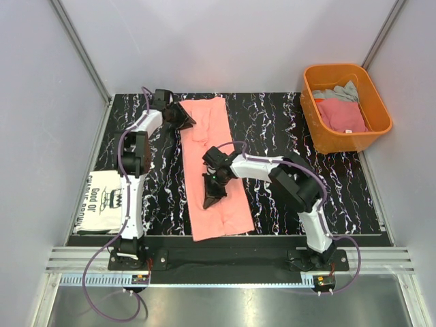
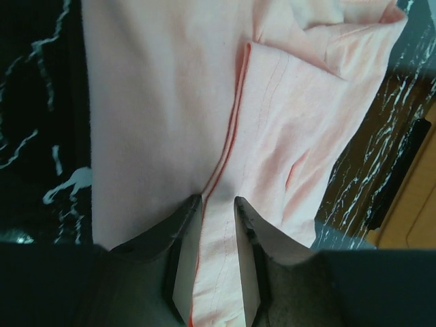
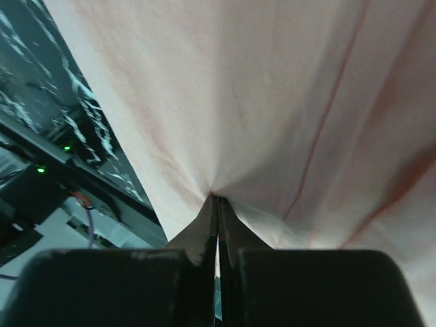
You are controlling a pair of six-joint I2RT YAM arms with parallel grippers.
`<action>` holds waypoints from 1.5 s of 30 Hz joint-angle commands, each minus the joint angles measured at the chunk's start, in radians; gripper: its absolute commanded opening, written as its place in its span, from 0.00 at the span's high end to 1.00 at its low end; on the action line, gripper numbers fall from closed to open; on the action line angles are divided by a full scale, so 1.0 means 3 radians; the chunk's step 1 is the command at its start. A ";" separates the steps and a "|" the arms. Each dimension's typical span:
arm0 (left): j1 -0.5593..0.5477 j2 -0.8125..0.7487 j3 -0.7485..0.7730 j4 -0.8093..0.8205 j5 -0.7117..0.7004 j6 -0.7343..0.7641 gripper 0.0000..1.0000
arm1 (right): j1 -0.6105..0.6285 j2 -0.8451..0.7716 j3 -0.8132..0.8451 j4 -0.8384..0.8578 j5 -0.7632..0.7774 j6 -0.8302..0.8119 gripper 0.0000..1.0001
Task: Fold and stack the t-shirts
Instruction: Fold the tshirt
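From where I stand, the salmon-pink t-shirt lies as a long, narrow strip on the dark marbled tabletop. Its long axis runs from the far edge toward the arms' bases and leans a little to the right as it comes near. The left tool sits at the far left corner of that strip. In its wrist view a doubled hem of the pink cloth runs between the fingers, which stand partly closed, so I take it as not yet clamped on the shirt. The right tool is farther down the strip, on the left side of the near half. Its fingers are pressed together, and the cloth puckers right at their tips, so it is pinching the fabric. Both tools therefore sit along the same long side, the left one at the far end and the right one toward the near end. The rest of the shirt spreads away from them to the right. I would guess the coming move turns on that line between them: carrying that edge across, or bringing the far end down toward the near one. A white t-shirt with black lettering lies folded at the near left. A grey t-shirt and a deeper pink t-shirt wait in the orange tub at the far right, well apart from both tools.
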 commanded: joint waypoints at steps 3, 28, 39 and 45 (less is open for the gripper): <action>-0.0020 0.0244 0.0130 0.0183 0.0222 0.0055 0.67 | 0.0124 0.0393 0.0508 0.0350 -0.0260 0.0411 1.00; -0.0061 -0.2920 -0.2051 -0.0368 -0.0268 0.0765 0.50 | -0.0009 -0.0945 0.0245 -0.0504 0.0062 -0.0258 0.46; -0.0552 -0.5058 -0.4507 -0.1243 -0.0953 0.0096 0.50 | -0.0019 -0.1983 -0.1509 0.0252 0.0072 0.0206 0.35; -0.0623 -0.5406 -0.5091 -0.1243 -0.0765 -0.0246 0.54 | -0.0009 -0.2377 -0.2333 0.0932 -0.0015 0.0769 0.36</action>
